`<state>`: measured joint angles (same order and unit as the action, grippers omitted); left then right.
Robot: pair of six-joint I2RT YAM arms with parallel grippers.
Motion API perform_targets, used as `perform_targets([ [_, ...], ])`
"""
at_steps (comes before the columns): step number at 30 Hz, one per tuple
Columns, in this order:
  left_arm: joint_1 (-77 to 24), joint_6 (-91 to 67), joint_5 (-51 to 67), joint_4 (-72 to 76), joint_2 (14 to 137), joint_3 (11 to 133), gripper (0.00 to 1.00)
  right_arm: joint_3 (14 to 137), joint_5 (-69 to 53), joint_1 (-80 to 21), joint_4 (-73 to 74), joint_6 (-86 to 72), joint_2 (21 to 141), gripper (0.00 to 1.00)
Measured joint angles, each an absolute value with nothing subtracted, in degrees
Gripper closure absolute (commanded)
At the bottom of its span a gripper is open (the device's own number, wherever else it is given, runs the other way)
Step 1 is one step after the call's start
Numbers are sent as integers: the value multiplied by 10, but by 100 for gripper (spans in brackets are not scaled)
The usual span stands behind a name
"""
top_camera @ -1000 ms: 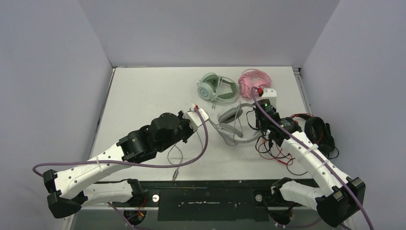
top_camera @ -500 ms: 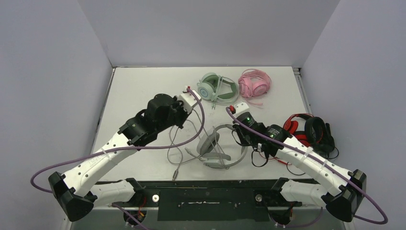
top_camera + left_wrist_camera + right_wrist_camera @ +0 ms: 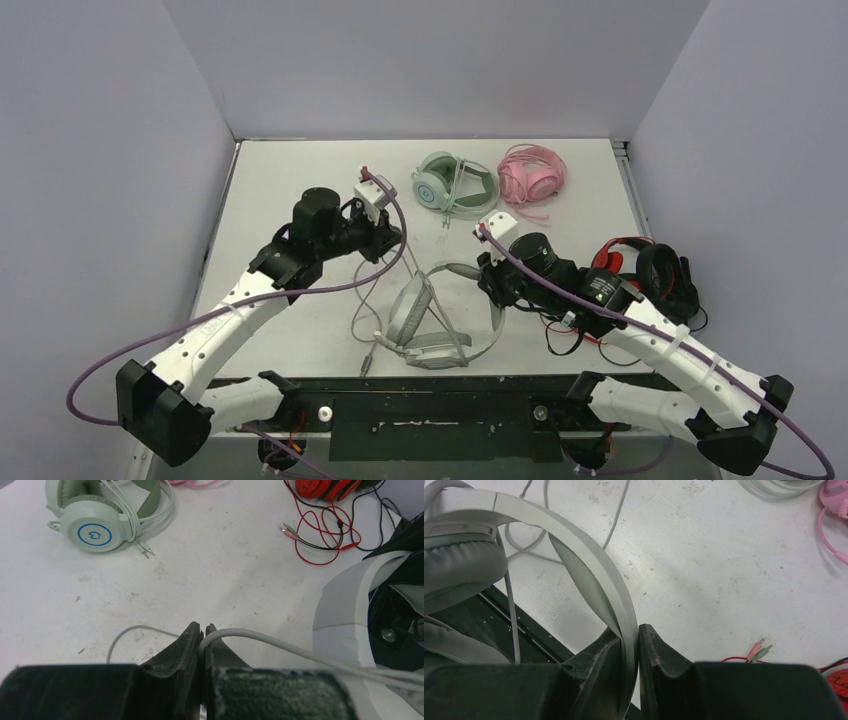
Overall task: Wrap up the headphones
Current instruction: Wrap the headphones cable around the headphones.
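Pale grey-white plastic curves across your right wrist view. Your right gripper (image 3: 638,635) is closed almost fully on the headband (image 3: 589,555) of the grey-white headset (image 3: 430,322), and the thin band is pinched flat between the two black fingers. From above, that headset sits at the front middle of the table (image 3: 290,180), close to the near edge. Its padded cups (image 3: 408,305) are to the left of the right gripper (image 3: 492,285). Whether the cups rest on the surface or hang just above it cannot be told.

Your left gripper (image 3: 202,635) is clamped tight on the grey cable (image 3: 280,642), which leaves the fingertips and runs off to the right towards the headset. In the overhead view the left gripper (image 3: 385,240) is left of centre, and loose loops of the grey cable (image 3: 362,300) trail on the table between it and the front edge.

The mint green headset (image 3: 455,185) lies at the back with its cable looped over one cup (image 3: 95,525). The pink headset (image 3: 532,175) is just beside it on the right. A red and black headset (image 3: 650,270) lies at the right edge, behind your right arm, with its red cable (image 3: 325,540) spread loose on the table.
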<state>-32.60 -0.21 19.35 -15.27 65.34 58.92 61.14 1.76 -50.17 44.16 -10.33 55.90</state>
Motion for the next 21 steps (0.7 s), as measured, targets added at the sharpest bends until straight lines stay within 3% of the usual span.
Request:
perform_targets([
  [12,-291,-185,331,95,704,475,94,622,-9,-507,412,-98,526,100],
  [21,-291,-279,342,294,703,387,79,749,10,-508,417,-134,531,100],
])
